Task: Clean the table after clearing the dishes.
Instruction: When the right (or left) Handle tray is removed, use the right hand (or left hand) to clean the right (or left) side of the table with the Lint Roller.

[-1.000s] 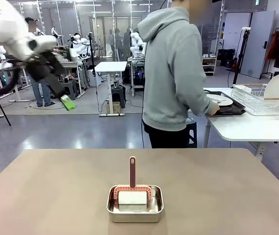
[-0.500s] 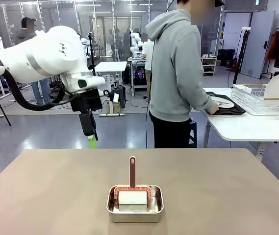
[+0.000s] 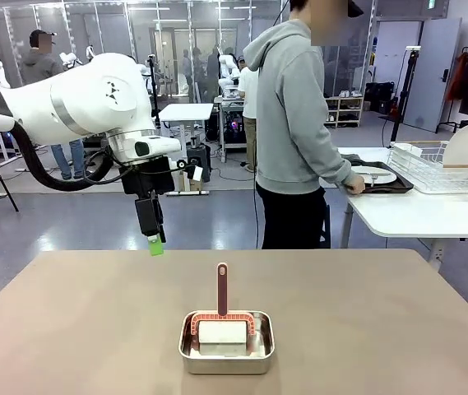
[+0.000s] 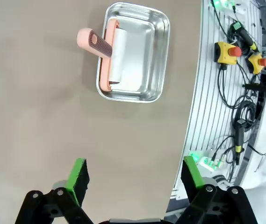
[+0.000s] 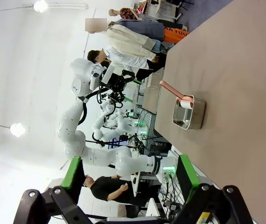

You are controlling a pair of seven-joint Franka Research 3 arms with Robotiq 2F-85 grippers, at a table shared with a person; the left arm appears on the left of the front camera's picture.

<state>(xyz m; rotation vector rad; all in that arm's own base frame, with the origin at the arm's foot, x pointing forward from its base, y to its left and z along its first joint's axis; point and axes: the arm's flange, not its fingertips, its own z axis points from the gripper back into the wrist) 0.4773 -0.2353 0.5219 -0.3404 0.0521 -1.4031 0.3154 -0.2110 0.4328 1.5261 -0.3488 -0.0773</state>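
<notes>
The tan-brown table [image 3: 365, 313] carries a steel pan [image 3: 226, 343] holding a white-headed cleaning tool with a pink handle [image 3: 222, 287] standing upright. My left gripper [image 3: 156, 243] hangs fingers-down over the table's near left part, open and empty. From the left wrist the pan [image 4: 133, 52] and handle [image 4: 95, 41] lie well ahead of the open left gripper [image 4: 135, 175]. My right gripper [image 5: 129, 171] is open and empty, off the table [image 5: 226, 70], with the pan [image 5: 188, 113] far away. A white plate on a dark tray [image 3: 375, 175] sits on the white side table under a person's hands.
The person [image 3: 295, 123] in a grey hoodie stands beyond the far edge, turned to the white side table [image 3: 414, 216]. A dish rack [image 3: 431, 167] there holds an upright plate [image 3: 466, 146]. Cables and emergency-stop buttons [image 4: 226, 51] sit on the robot's side of the table.
My left arm swung in from the upper left and came down, its gripper now pointing at the table. The person shifted slightly right with the tray.
</notes>
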